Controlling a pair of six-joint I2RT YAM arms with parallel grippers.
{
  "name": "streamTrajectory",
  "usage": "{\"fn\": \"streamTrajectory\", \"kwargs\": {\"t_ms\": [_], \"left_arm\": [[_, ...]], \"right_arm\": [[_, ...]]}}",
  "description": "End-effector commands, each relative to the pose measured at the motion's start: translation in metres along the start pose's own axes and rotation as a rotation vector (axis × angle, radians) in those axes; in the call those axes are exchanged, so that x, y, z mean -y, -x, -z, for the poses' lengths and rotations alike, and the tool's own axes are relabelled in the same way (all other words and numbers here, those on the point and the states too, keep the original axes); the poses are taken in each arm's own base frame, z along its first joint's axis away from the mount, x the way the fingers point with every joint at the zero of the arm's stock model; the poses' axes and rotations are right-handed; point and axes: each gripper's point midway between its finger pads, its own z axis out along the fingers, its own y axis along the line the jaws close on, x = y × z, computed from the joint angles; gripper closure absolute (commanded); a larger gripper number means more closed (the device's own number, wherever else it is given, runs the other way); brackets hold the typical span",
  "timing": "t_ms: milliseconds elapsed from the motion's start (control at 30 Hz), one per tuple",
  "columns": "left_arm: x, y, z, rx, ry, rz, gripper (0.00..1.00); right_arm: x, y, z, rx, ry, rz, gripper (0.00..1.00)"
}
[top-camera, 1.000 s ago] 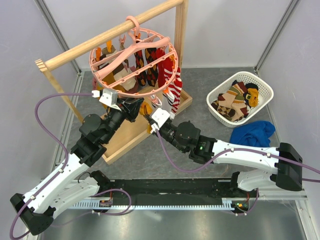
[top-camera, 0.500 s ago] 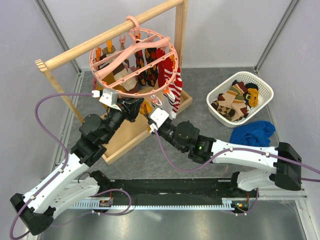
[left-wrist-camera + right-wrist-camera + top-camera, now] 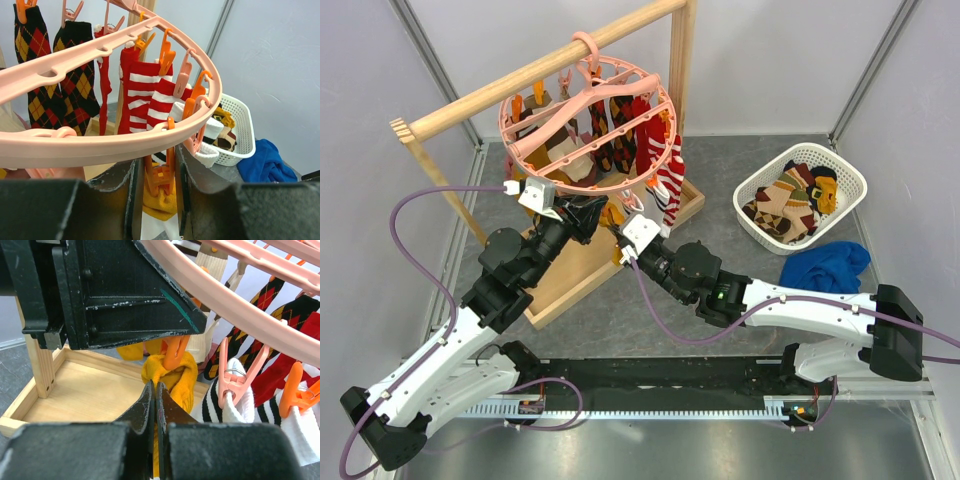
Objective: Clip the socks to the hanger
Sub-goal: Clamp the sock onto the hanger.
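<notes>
The salmon-pink round hanger (image 3: 582, 95) hangs from the wooden rail with several argyle and striped socks clipped round it. My left gripper (image 3: 603, 212) is under its near rim (image 3: 100, 145). Its jaws (image 3: 156, 165) are shut on an orange clip (image 3: 160, 177). The clip's tip sits on the cuff of a mustard sock (image 3: 161, 205). My right gripper (image 3: 628, 238) is just below. In the right wrist view it (image 3: 154, 390) is shut on that mustard sock (image 3: 182, 375) and holds it up under the clip (image 3: 174, 356).
The wooden rail frame (image 3: 535, 75) stands on a wooden tray base (image 3: 575, 270). A white basket (image 3: 802, 195) with more socks is at the right. A plain blue cloth (image 3: 825, 265) lies in front of it. Hanging clips and a striped sock (image 3: 227, 405) crowd the right gripper.
My right wrist has shifted very slightly under the hanger. The left arm and the hanger have stayed in place.
</notes>
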Motion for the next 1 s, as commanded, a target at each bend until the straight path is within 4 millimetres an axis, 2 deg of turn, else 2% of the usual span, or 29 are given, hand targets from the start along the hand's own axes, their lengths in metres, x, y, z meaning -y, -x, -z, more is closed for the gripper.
{"fn": "streamTrajectory", "kwargs": {"t_ms": [0, 100, 400, 500, 567, 767, 867, 967], "left_arm": [[0.007, -0.003, 0.003, -0.03, -0.032, 0.026, 0.71], [0.007, 0.001, 0.004, -0.02, -0.029, 0.027, 0.58], [0.005, 0.011, 0.011, 0.021, -0.024, 0.025, 0.32], [0.006, 0.018, 0.015, 0.049, -0.028, 0.019, 0.25], [0.004, 0.024, 0.018, 0.076, -0.021, 0.013, 0.23], [-0.003, 0.044, 0.034, 0.177, -0.001, -0.022, 0.22], [-0.01, 0.052, 0.039, 0.209, 0.032, -0.039, 0.22], [-0.022, 0.06, 0.045, 0.234, 0.09, -0.07, 0.22]], "right_arm": [[0.009, 0.034, -0.005, 0.086, -0.036, -0.029, 1.0], [0.009, 0.034, -0.005, 0.086, -0.036, -0.027, 1.0], [0.01, 0.035, -0.007, 0.088, -0.044, -0.028, 1.0], [0.011, 0.036, -0.006, 0.092, -0.045, -0.029, 0.95], [0.011, 0.036, -0.006, 0.091, -0.048, -0.031, 0.89], [0.014, 0.04, -0.004, 0.092, -0.056, -0.047, 0.54], [0.016, 0.041, -0.003, 0.086, -0.061, -0.059, 0.43], [0.021, 0.04, 0.001, 0.074, -0.085, -0.074, 0.36]]}}
